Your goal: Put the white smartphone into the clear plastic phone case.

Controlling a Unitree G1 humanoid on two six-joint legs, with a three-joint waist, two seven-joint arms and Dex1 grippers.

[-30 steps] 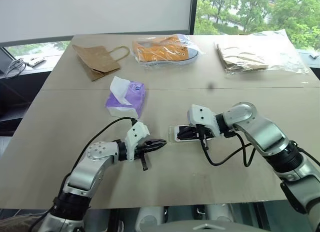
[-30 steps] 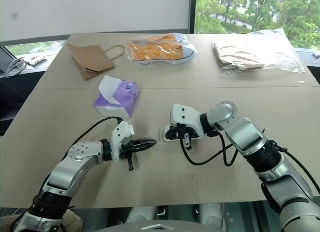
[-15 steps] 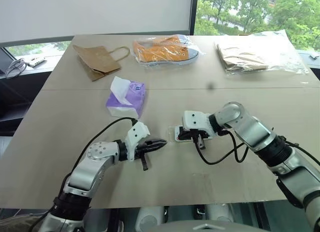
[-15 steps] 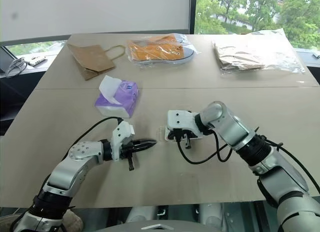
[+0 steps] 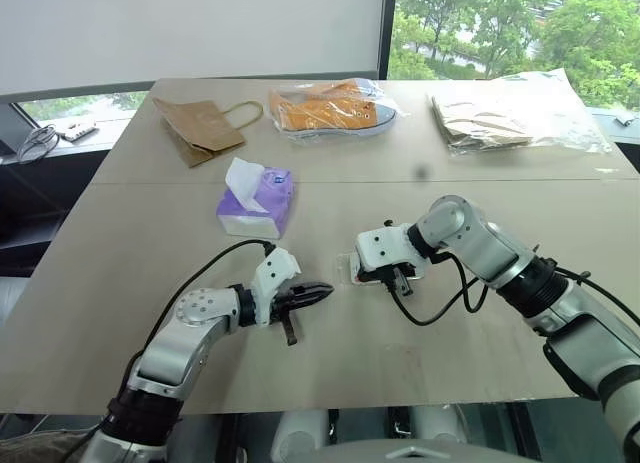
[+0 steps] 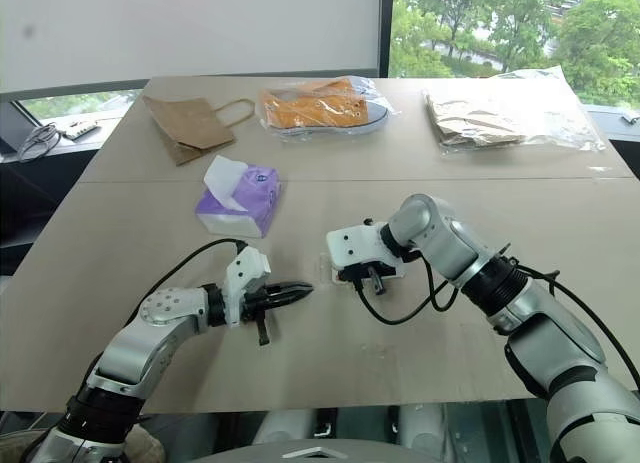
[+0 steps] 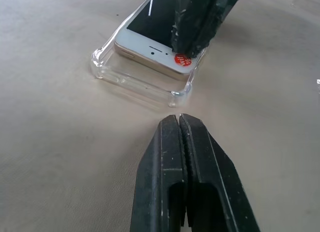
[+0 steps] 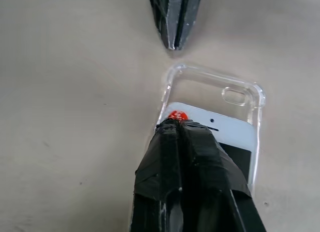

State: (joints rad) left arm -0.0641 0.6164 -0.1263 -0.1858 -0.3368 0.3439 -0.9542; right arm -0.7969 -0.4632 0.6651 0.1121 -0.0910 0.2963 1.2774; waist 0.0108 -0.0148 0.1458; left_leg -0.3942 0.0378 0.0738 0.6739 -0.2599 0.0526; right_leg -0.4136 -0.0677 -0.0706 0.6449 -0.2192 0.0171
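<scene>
At the middle of a tan table [image 5: 120, 283], the white smartphone [image 7: 150, 39] lies partly inside the clear plastic phone case [image 7: 135, 81], its end short of the case's end wall so that a strip of empty shell with the camera cutout shows beyond it. The right gripper [image 8: 175, 123], fingers pressed together and holding nothing, bears its tip down on the phone's face beside a small red sticker [image 7: 183, 60]. The left gripper [image 7: 179, 119], likewise closed and empty, points at the case from just beside its end, not touching, while a purple tissue pack [image 5: 257, 198] sits farther back.
</scene>
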